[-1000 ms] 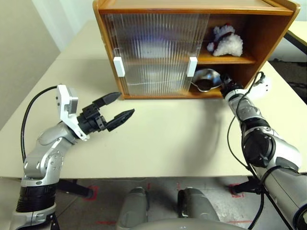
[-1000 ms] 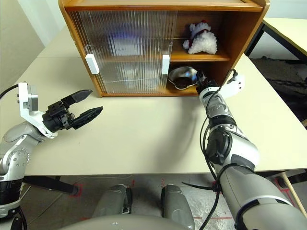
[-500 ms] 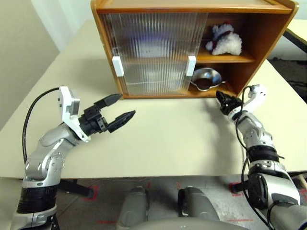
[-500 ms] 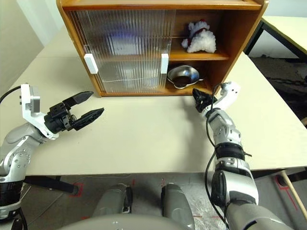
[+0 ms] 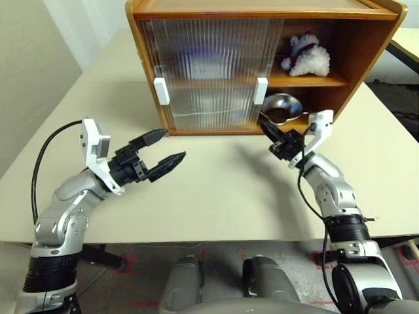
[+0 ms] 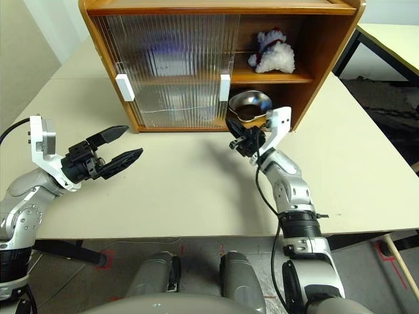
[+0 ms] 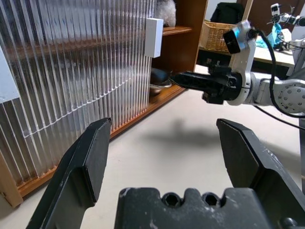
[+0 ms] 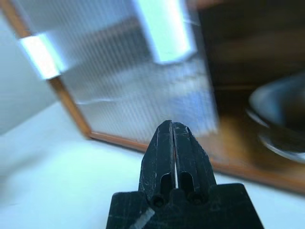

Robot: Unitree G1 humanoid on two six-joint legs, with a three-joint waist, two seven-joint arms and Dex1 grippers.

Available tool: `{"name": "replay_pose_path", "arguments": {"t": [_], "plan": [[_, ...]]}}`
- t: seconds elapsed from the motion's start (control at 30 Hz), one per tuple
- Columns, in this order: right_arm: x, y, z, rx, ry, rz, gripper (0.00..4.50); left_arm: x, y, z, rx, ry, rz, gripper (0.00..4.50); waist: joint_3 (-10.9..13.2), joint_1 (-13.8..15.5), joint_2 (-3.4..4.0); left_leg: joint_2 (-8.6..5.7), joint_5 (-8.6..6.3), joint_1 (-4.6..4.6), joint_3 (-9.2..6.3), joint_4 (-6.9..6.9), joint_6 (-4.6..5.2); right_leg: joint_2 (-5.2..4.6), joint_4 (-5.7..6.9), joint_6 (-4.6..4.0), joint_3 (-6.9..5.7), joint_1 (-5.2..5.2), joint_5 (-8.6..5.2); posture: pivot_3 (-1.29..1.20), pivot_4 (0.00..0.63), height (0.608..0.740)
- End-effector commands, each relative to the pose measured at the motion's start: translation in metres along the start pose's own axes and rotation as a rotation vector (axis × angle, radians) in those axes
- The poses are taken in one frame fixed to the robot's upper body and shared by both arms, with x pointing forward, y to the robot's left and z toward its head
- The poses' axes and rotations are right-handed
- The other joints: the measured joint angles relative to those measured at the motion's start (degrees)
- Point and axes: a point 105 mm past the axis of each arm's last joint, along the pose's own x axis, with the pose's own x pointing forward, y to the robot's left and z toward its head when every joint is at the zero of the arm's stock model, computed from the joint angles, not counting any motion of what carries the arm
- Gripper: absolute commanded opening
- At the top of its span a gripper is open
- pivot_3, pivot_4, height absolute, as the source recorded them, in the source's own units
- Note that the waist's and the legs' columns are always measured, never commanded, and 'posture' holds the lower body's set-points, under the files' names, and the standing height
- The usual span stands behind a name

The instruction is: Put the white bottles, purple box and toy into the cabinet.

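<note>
Left gripper (image 5: 159,149) spread wide, empty, idling over table (image 5: 216,196). Cabinet (image 5: 262,13) half open, toy (image 5: 306,55) on upper shelf, bowl (image 5: 281,108) below. Right gripper (image 5: 270,133) pinched shut, empty, near door handle (image 5: 261,90), likely for sliding.

The cabinet (image 5: 366,46) is glossy brown wood with ribbed translucent plastic doors (image 5: 209,65), holding a fluffy plush toy (image 5: 306,55) and a shiny metal bowl (image 5: 283,106); the surface (image 5: 216,190) looks matt and smooth.

A pale beige table (image 5: 216,196) stands over grey floor (image 5: 131,275), with another table (image 6: 393,39) beside.
</note>
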Motion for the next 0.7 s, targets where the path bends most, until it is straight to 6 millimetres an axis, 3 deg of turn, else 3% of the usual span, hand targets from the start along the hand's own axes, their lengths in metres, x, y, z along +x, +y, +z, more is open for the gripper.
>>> {"name": "replay_pose_path", "arguments": {"t": [0.03, 0.13, 0.3, 0.7], "plan": [[0.014, 0.007, 0.014, -0.005, -0.037, 0.038, 0.03, -0.001, -0.002, 0.002, 0.02, 0.002, -0.004, 4.5, 0.0, 0.3, 0.0, 0.0, -0.01, 0.0, 0.0, 0.0, -0.01, 0.0, 0.0, 0.0, 0.0, 0.0, 0.0, 0.19, 0.029, 0.74], [0.033, 0.02, 0.026, -0.003, -0.072, 0.078, 0.03, -0.001, -0.001, 0.002, 0.024, 0.005, -0.003, 4.5, 0.0, 0.3, -0.01, 0.0, -0.02, -0.02, 0.01, -0.01, -0.03, 0.01, 0.01, -0.02, 0.0, -0.05, -0.01, 0.19, 0.024, 0.74], [0.046, 0.021, 0.035, 0.019, -0.111, 0.057, 0.03, 0.0, 0.0, 0.002, 0.028, 0.001, -0.003, 4.5, -0.1, 1.1, -0.12, 0.01, 0.0, -0.03, -0.02, -0.04, -0.01, 0.03, 0.12, -0.19, -0.04, -0.12, -0.04, 0.19, 0.011, 0.74], [0.029, -0.019, 0.037, -0.05, -0.098, -0.108, 0.03, 0.001, 0.002, 0.001, 0.027, -0.005, 0.002, 4.5, -0.1, 1.4, -0.18, -0.01, -0.02, -0.11, 0.05, -0.04, -0.05, -0.01, 0.13, -0.26, -0.03, -0.21, 0.0, 0.17, 0.01, 0.74]]}}
